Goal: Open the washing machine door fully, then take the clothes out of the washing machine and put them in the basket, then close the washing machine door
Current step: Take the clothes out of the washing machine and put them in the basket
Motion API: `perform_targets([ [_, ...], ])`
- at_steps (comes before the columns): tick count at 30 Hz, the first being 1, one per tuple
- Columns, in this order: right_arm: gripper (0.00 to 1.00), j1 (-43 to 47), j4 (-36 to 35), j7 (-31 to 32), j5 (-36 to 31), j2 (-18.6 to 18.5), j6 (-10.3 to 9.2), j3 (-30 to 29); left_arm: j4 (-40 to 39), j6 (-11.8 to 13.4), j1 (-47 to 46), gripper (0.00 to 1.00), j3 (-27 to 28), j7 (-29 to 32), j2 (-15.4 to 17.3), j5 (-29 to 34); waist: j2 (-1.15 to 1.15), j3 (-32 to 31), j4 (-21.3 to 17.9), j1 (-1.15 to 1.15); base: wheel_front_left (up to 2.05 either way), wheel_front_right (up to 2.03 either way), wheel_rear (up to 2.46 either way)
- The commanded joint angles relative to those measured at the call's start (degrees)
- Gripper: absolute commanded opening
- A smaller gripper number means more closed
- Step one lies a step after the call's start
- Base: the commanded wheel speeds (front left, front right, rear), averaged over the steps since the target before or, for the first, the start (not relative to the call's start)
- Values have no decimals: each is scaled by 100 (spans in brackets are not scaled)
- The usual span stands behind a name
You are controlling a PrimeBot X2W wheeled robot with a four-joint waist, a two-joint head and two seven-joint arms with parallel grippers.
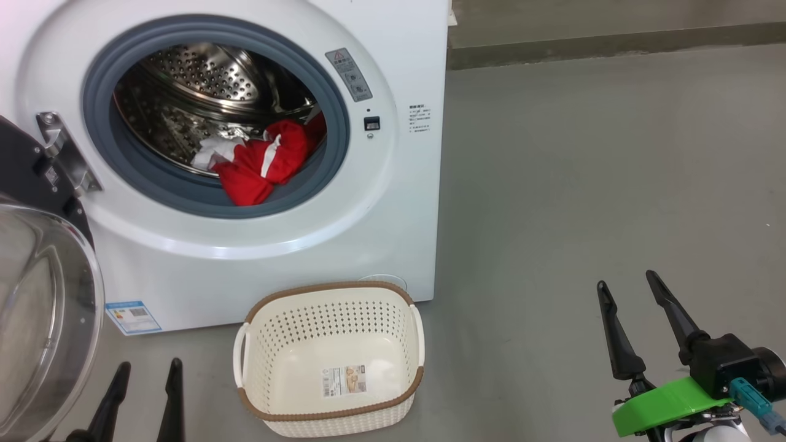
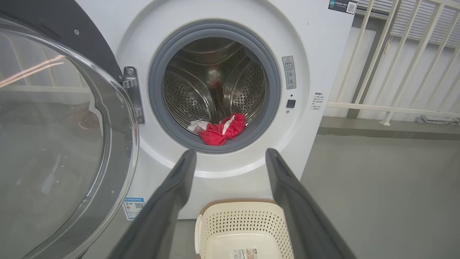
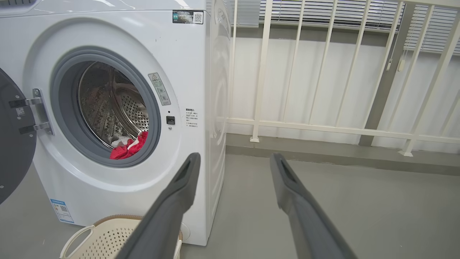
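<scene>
Red clothes (image 2: 220, 132) lie inside the washing machine (image 2: 325, 57).

The white front-loader washing machine (image 1: 393, 202) had its door (image 1: 37, 307) hanging wide open on the left-side hinge, black rim and clear bowl window and all. The clothes (image 1: 261, 162), a red wad with some white, sat at the drum's front lip against the grey gasket. The cream basket (image 1: 331, 325), brown rim, stood upright on the floor right in front of it, sticker showing on its bare bottom.
</scene>
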Motion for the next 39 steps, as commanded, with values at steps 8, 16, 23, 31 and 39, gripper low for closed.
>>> perform_targets([
  [8,100,-66,-195,-36,-78,-26,20,116,-200,96,-67,100,146,25,116,34,0,6,-35,0,0,0,0],
  [16,100,-94,-178,-36,-37,-26,20,167,-189,236,-88,100,133,81,119,76,0,38,-6,0,22,-24,2],
  [23,100,-119,-163,-36,-15,-26,20,215,-216,299,-112,100,118,64,137,94,0,67,23,0,118,-118,0],
  [31,100,-142,-136,-36,-5,-26,20,223,-278,217,-129,100,80,-50,160,15,0,89,60,0,191,-191,0],
  [39,100,-176,-115,-36,29,-26,20,268,-299,261,-124,100,58,-69,192,42,0,115,67,0,120,-120,0],
])
